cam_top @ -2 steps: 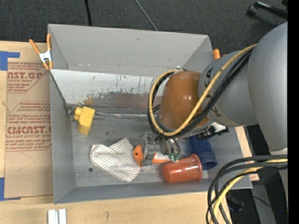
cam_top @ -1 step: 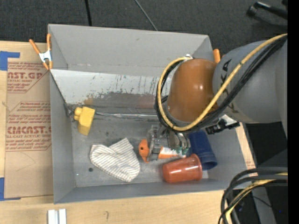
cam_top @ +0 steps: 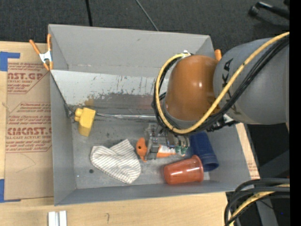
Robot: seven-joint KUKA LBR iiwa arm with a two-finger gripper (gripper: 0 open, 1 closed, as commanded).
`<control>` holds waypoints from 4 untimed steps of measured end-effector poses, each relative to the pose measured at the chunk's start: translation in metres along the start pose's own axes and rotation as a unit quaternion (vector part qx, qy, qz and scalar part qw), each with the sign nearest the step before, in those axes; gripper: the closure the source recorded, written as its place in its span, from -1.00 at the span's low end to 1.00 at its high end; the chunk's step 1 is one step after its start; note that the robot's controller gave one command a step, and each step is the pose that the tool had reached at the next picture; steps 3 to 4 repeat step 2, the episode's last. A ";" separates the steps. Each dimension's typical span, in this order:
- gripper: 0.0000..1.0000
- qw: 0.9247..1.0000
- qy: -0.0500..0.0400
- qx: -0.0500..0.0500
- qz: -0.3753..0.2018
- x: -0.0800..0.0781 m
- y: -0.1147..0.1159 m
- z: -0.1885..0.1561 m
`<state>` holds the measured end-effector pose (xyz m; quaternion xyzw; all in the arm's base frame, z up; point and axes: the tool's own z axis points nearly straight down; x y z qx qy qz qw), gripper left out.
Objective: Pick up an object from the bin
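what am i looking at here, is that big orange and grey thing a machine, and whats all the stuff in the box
Yes, it is a robot arm with an orange cover on its wrist, reaching in from the right. The one camera looks down from above, a little to one side, on a grey metal bin. In the bin lie a yellow toy block at the left, a striped cloth, a red cup on its side, a blue cup partly under the arm, and a small orange piece beside a little tube. The arm's tip is low over those last two. Whether it holds anything, I cannot tell.
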<state>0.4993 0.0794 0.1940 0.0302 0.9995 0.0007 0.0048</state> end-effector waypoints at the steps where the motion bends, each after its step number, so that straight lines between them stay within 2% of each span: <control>1: 1.00 1.000 0.007 0.001 0.000 0.006 0.007 0.006; 2: 1.00 1.000 0.007 0.001 -0.003 0.003 0.013 -0.044; 4: 1.00 1.000 0.007 0.001 -0.003 0.003 0.013 -0.044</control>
